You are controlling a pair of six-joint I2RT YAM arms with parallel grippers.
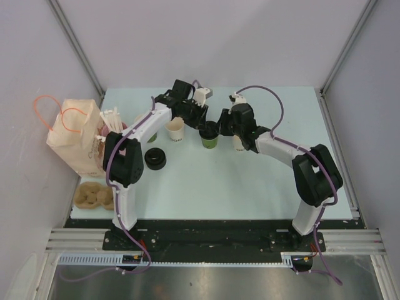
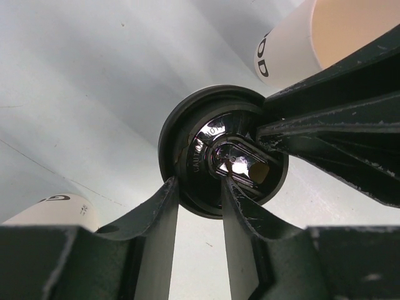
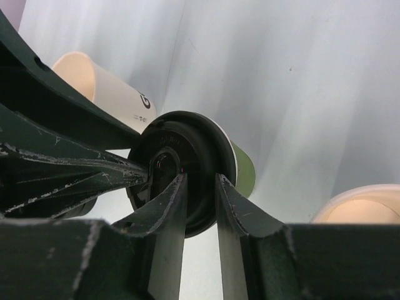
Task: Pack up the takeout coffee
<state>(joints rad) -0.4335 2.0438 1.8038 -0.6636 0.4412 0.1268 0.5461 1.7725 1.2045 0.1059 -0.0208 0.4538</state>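
A: Top view first. Which step is it?
B: Lidding, I think; packing is not begun. Green cup stands upright mid-table, lid on top. L gripper & R gripper meet over it from both sides. White cup is just beside it on the left, open, cream inside, no lid. 2nd white cup sits close by the R gripper. Spare lid lies flat, nearer the bases. Bag is at the left edge, well apart.
A: Left wrist?
B: Lid from above: round, black, glossy, raised print, small sip hole. L fingers are half spread, one outside the rim, one on the top face, so they press on the lid as far as I see. The R gripper's fingers reach in over the lid from the right.
A: Right wrist?
B: Lid from the side, with the green wall under it. R fingers have a narrow gap, rim between them. Whether they bite or only rest there, cannot tell.
A: Is the lid seated?
B: Looks level w/ the cup mouth, but the far rim is hidden. Next move prob. needs an even press all round, w/o tipping such a light paper cup. After that the white cups, then the bag.
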